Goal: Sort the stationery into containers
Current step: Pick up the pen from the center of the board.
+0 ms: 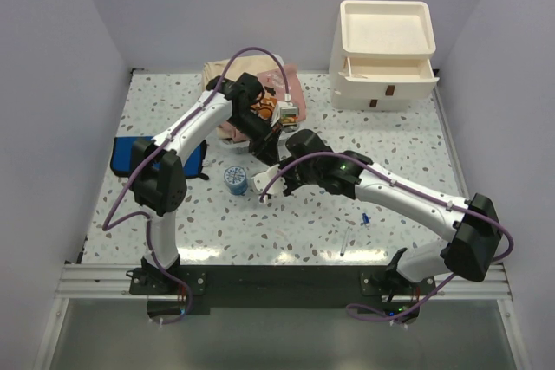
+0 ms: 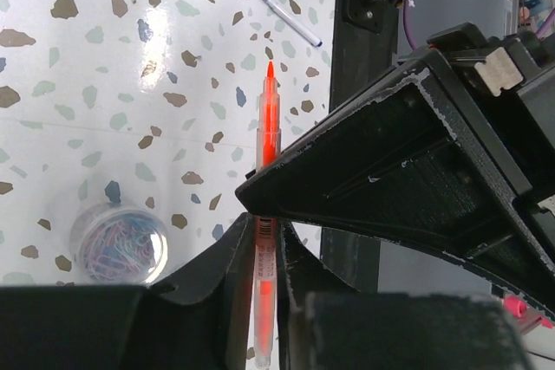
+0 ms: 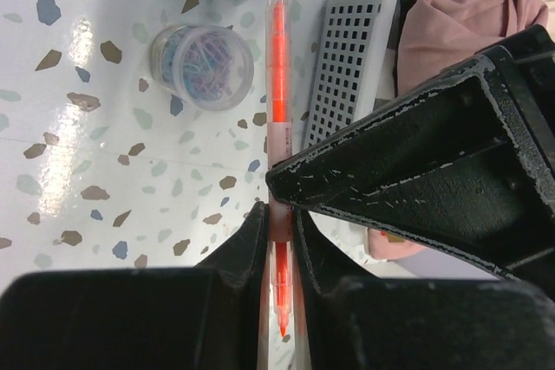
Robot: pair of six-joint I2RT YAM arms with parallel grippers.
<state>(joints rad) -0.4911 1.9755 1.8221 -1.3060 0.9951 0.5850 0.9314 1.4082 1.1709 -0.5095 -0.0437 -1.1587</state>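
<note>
Both the left end effector (image 2: 264, 240) and right end effector (image 3: 277, 223) gripped the pen (image 3: 277, 58) above desk (image 1: 390, 153) centre, so the left likely needed to let go fully before the right headed for the drawers (image 1: 384, 75) at 1 o'clock.

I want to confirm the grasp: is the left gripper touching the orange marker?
Touching. The left wrist view shows the orange marker pinched in the left gripper, with no gap on either side of its barrel.
</note>
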